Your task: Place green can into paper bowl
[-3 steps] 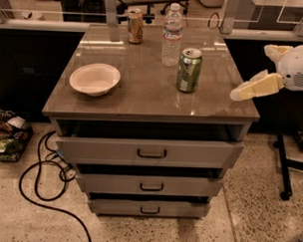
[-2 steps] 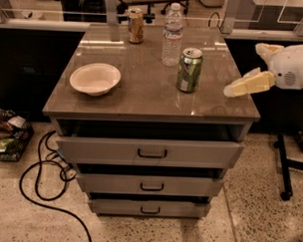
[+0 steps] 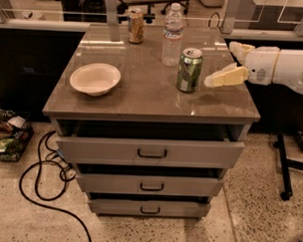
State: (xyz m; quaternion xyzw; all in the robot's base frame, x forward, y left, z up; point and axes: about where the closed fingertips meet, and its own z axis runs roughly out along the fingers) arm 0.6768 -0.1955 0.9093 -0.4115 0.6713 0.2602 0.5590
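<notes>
The green can [image 3: 189, 69] stands upright on the right half of the cabinet top. The paper bowl [image 3: 95, 78] sits empty on the left half, well apart from the can. My gripper [image 3: 219, 63] reaches in from the right at can height, just right of the green can and not touching it. It is open and empty: one cream finger [image 3: 226, 76] points at the can, the other [image 3: 240, 48] lies farther back.
A clear water bottle [image 3: 172, 35] stands just behind the green can. An orange-brown can [image 3: 136, 26] stands at the back. The grey cabinet [image 3: 150, 153] has three drawers slightly pulled out. A black cable [image 3: 39, 184] lies on the floor at left.
My gripper has moved left over the cabinet's right edge, closer to the green can. The can, bowl and bottle have not moved.
</notes>
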